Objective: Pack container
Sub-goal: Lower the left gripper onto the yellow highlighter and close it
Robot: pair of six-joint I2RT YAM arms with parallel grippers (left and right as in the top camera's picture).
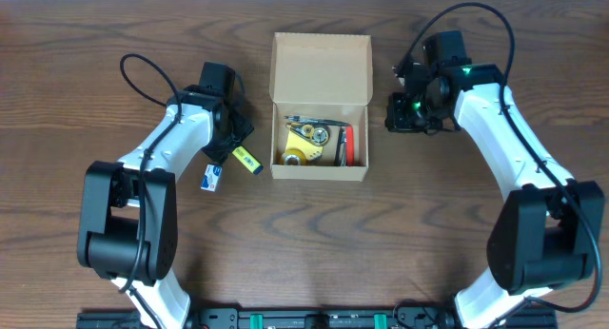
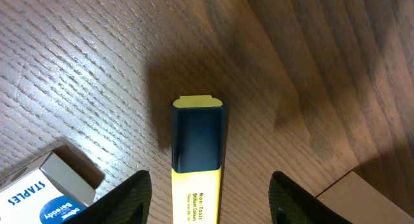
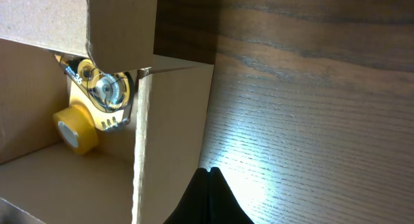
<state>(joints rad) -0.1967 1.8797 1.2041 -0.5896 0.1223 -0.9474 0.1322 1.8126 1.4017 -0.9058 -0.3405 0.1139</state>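
Two sets of jaws: left jaws spread astride the highlighter (image 2: 197, 153), right jaws closed empty beside the container (image 1: 320, 67)

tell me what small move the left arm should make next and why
Probably close the left end effector on the highlighter. Its fingers stand open on either side of the highlighter, which lies on the table outside the open box, so a pinch looks like the step before carrying it over. How low the fingers sit is hard to tell.
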